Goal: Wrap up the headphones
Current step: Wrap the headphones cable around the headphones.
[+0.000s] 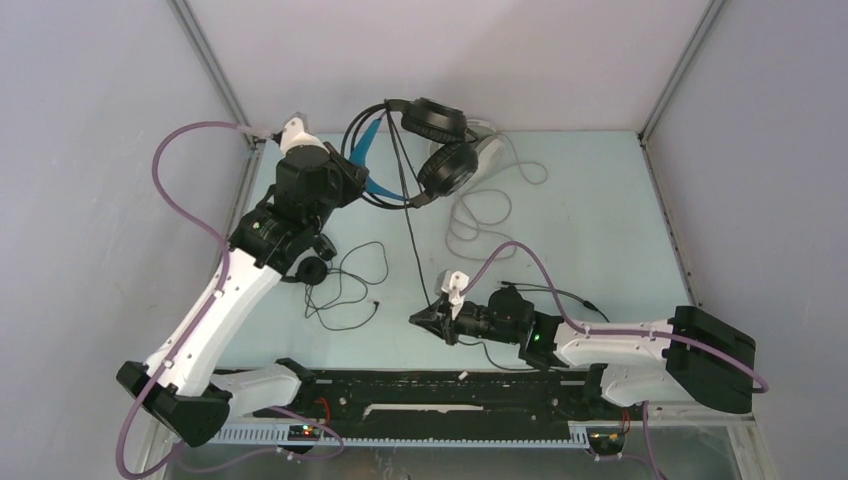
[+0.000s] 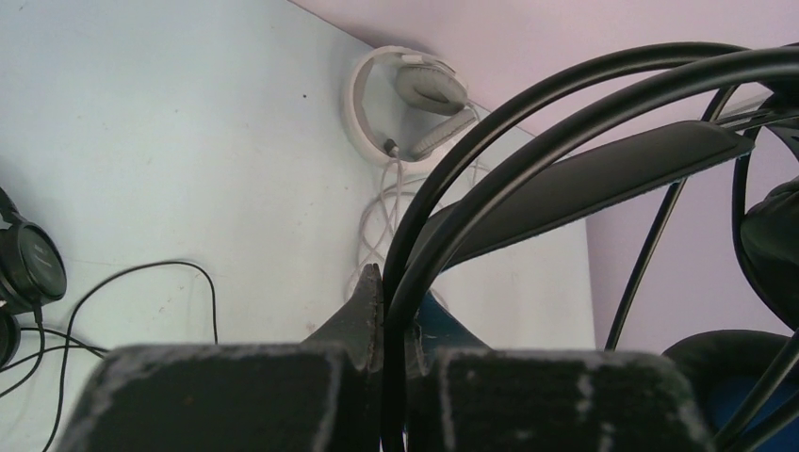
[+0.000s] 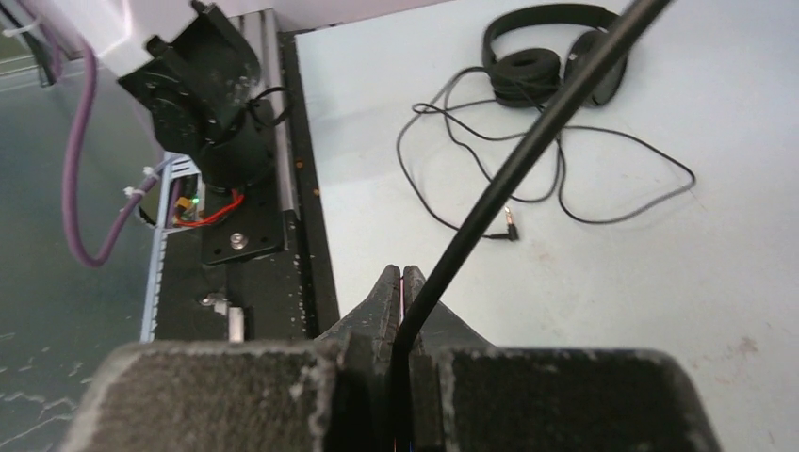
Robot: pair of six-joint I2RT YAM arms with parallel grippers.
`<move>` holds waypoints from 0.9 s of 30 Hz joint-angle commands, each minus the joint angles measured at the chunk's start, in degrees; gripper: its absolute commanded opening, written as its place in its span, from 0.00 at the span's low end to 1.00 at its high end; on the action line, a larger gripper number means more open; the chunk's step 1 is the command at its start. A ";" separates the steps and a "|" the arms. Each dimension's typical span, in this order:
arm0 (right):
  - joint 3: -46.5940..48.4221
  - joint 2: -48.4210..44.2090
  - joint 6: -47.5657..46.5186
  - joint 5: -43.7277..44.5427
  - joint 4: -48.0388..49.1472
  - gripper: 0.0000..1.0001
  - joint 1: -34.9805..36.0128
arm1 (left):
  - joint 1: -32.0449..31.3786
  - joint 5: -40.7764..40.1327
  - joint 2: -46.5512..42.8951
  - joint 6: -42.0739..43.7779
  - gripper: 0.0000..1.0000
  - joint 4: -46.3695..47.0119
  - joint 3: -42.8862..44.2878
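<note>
From the top view, the left gripper sits toward 11 o'clock on the table, its fingers pressed together on the headband of the bulky black headphones, which are held above the tabletop near 12 o'clock with the blue lining showing. The white headphones lie just behind them at 1 o'clock, their pale cable looped loosely beside them. A black cord runs from the bulky pair down toward 6 o'clock, where the right gripper pinches it. The small black headphones lie at 9 o'clock, partly under the left arm, with their thin cable tangled alongside. In the left wrist view, the left gripper is clamped on the black headband; the white headphones lie at 12 o'clock against the wall and the small black headphones at 9 o'clock. In the right wrist view, the right gripper is closed on the black cord, which rises toward 1 o'clock; the small black headphones lie at 1 o'clock on the table.
</note>
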 commanded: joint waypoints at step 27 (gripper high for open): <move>-13.43 3.14 6.83 0.98 9.92 0.00 -13.10 | 1.83 28.46 -5.35 15.73 0.00 -14.59 13.39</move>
